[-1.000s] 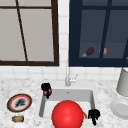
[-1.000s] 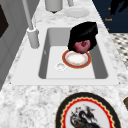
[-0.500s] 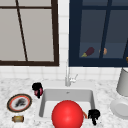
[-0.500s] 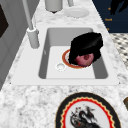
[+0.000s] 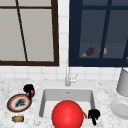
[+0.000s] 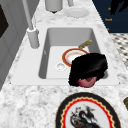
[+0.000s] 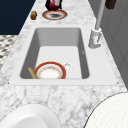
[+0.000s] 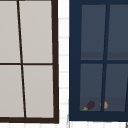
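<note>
Fingers (image 6: 82,72) of left hand (image 5: 28,88) curled round a dark-red object (image 6: 86,82), seen from left side, right hand (image 5: 94,114) fingers unclear.

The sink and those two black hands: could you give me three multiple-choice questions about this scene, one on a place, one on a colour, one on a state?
1. Where does the round red-rimmed plate lie?
A. inside the white sink basin
B. on the windowsill
C. on the floor

2. What colour is the small round thing in the left hand?
A. green
B. dark red
C. blue

3. How is the left hand?
A. flat and open on the counter
B. curled round the small round thing
C. gripping the grey faucet

Answers: 1 A, as the right side view shows the plate on the basin floor. 2 B, as dark red shows beneath the fingers in the left side view. 3 B, as the fingers wrap over it. The right hand hangs at the sink's front right corner.
</note>
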